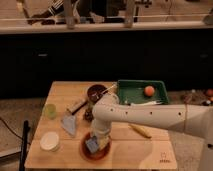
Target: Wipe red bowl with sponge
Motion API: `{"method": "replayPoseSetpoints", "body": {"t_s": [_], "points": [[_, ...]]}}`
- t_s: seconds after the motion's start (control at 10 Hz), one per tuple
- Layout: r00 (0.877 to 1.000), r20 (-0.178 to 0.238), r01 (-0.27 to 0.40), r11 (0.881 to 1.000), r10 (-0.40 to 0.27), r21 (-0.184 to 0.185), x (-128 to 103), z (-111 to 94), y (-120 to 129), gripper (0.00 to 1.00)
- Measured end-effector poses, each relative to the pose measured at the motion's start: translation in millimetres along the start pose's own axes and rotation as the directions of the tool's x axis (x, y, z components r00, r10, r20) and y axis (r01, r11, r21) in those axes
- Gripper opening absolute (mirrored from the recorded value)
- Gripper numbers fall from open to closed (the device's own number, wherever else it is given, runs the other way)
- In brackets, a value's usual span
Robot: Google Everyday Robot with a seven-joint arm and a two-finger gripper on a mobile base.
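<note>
The red bowl (89, 155) sits near the front edge of the wooden table (150, 150), left of centre. The sponge (92, 145), a small blue-grey block with a yellowish side, is inside the bowl. My gripper (97, 139) points down from the white arm (145, 117) and is shut on the sponge, pressing it against the bowl's inside. The arm reaches in from the right and hides the bowl's far rim.
A white bowl (50, 141) stands left of the red bowl. A blue-grey cloth (69, 125) and a green cup (49, 110) lie further back left. A dark maroon bowl (96, 92) with a utensil and a green tray (135, 95) holding an orange ball (149, 90) are at the back.
</note>
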Motion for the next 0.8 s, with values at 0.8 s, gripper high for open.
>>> {"method": "replayPoseSetpoints", "body": {"t_s": [0.8], "points": [[0.991, 0.057, 0.126, 0.991, -0.124, -0.036, -47.4, 16.5, 15.2, 0.02]]}}
